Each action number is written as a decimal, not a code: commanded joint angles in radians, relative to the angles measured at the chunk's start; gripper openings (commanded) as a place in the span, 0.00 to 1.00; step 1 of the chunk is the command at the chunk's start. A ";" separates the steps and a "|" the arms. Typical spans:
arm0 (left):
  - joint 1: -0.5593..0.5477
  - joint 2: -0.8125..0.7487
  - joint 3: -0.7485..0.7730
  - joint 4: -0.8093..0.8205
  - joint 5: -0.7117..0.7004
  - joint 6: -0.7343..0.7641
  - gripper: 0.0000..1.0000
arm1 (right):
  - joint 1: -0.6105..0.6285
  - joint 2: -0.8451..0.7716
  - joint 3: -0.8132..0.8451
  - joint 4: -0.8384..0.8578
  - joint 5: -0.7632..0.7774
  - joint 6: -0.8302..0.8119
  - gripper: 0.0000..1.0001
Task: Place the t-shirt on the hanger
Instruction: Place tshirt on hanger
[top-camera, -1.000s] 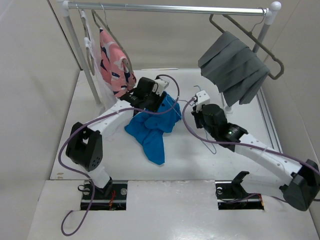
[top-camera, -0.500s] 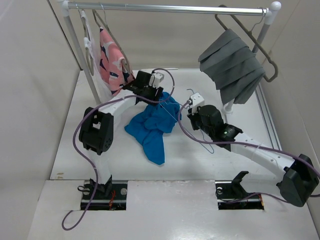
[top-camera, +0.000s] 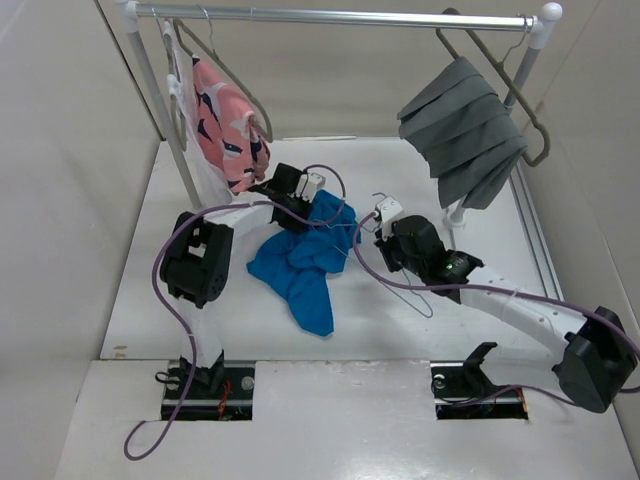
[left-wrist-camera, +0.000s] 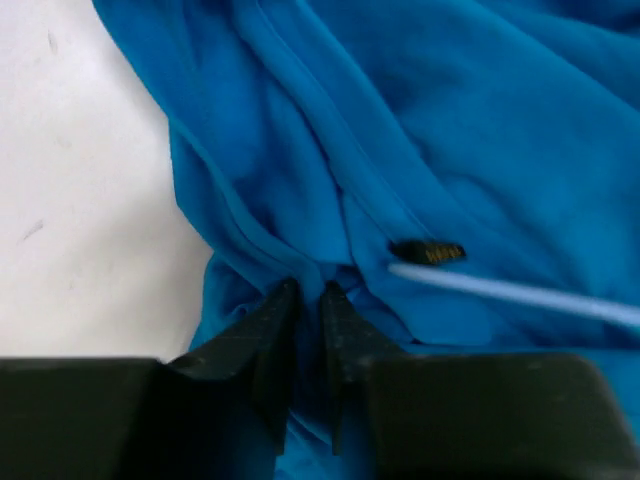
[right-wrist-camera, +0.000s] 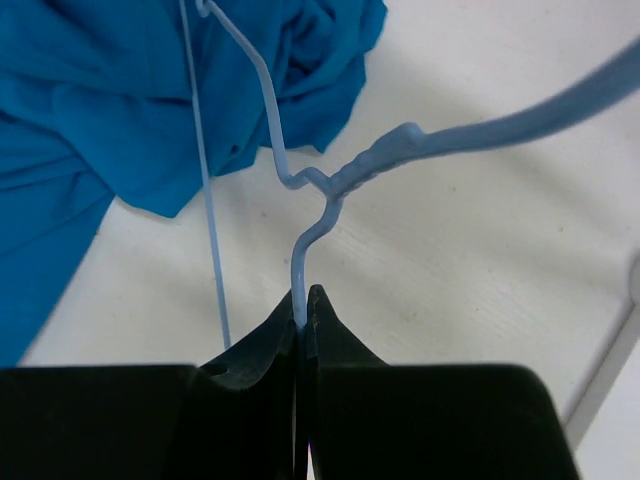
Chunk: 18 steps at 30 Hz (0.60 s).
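Pinching a fold of the t-shirt (left-wrist-camera: 450, 120), my left tool (left-wrist-camera: 308, 290) has its two fingers pressed almost together with blue cloth between them. My right tool (right-wrist-camera: 303, 292) is clamped tight on the thin wire neck of the hanger (right-wrist-camera: 400, 145), just under the twist.

The shirt lies crumpled near the middle of the table (top-camera: 350, 340), between my two arms. Its far part is bunched at my left tool and a tail trails toward the near edge. The hanger is held just to the right of it, with one wire arm reaching across the cloth. I cannot tell whether that arm is inside an opening or only lying on top.

My worries, as I judge them:
- The wire is thin and could swivel in my right tool, leaving the hanger pointing the wrong way.
- My left pinch holds only a small fold and may slip.
- The wire tip may snag on bunched cloth and miss the neck hole.

Count: one blue t-shirt, one light-blue wire hanger, two tools. On the rail (top-camera: 340, 15) along the far edge hang one pink patterned garment (top-camera: 228, 125), one pleated grey cloth (top-camera: 462, 125) and at least two grey-brown hangers (top-camera: 543, 135).
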 joint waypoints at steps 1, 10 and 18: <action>-0.006 -0.100 -0.062 -0.094 -0.008 0.073 0.08 | -0.014 -0.009 0.105 -0.125 0.046 -0.027 0.00; -0.006 -0.203 -0.100 -0.199 0.131 0.137 0.00 | -0.058 0.031 0.263 -0.232 0.025 -0.120 0.00; -0.031 -0.471 -0.195 -0.124 0.291 0.205 0.34 | -0.038 0.065 0.254 -0.155 -0.050 -0.120 0.00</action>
